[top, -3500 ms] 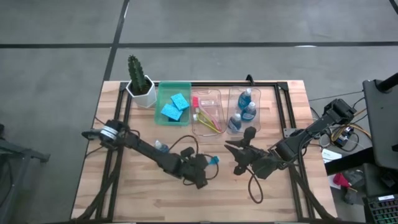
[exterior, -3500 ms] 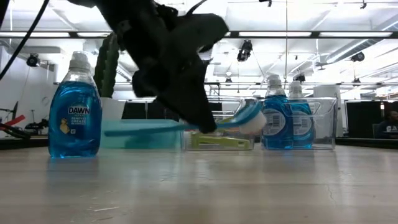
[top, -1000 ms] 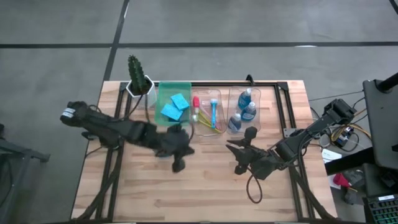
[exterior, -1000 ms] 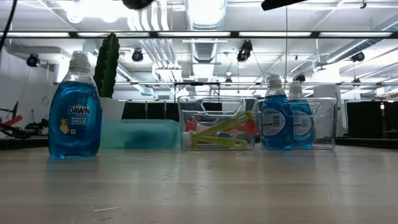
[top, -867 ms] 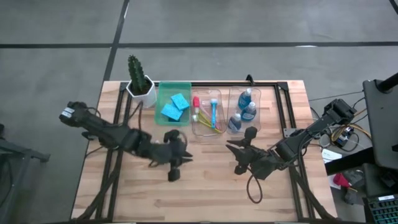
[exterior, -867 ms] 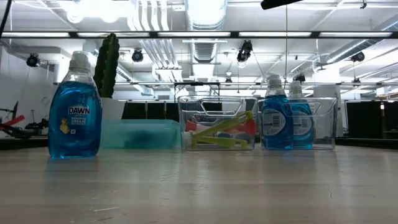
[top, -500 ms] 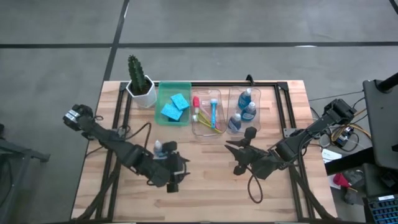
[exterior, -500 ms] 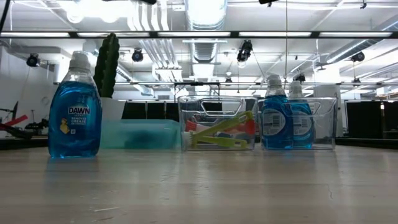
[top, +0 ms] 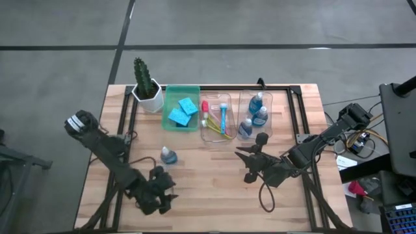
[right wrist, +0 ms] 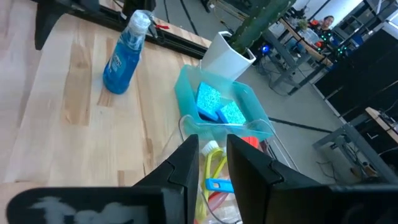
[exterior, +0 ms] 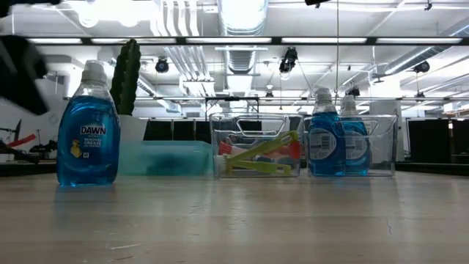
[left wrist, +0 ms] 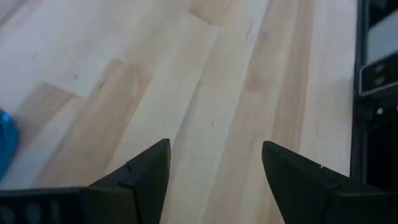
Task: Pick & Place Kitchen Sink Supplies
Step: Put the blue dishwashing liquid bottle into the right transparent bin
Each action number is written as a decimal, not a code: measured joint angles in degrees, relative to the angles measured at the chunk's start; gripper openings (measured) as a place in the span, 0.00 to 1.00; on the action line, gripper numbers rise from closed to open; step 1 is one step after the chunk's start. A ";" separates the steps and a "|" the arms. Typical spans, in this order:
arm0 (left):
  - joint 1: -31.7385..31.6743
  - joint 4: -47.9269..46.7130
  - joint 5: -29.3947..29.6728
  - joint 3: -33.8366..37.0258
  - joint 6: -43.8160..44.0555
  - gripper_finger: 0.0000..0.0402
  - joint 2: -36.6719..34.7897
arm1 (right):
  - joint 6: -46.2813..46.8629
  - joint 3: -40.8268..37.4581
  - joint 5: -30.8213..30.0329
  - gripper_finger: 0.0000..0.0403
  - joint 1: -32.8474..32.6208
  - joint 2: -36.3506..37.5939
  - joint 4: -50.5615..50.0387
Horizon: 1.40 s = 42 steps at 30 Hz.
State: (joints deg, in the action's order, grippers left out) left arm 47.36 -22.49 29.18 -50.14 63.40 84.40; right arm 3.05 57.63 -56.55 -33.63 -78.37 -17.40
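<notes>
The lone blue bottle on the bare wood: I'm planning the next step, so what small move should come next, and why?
Probably swing the left tool, open and empty, back to the lone bottle; it stands outside the clear bin holding the other bottles.

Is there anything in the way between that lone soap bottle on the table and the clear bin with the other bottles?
Nothing visible. Bare wood lies between the lone soap bottle and the clear bottle bin; the right gripper hovers just beside that path.
</notes>
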 joint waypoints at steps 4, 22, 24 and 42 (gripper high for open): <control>5.97 3.96 8.44 6.07 9.46 0.60 -0.02 | 0.00 0.00 0.00 0.18 0.00 0.00 0.00; 10.12 -15.47 10.44 15.29 28.86 0.54 -0.17 | 0.00 0.00 0.00 0.21 0.00 0.00 1.33; 10.02 -17.34 11.78 15.77 28.84 0.53 -0.20 | 0.00 0.00 0.00 0.21 0.00 0.00 1.35; 9.20 -2.03 23.29 27.62 24.85 0.56 -0.22 | 0.87 0.00 0.00 0.18 0.04 -0.02 1.50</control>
State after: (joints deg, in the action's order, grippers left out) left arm 56.55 -24.52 52.47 -22.52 88.25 84.18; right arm 3.92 57.63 -56.55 -33.58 -78.39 -15.90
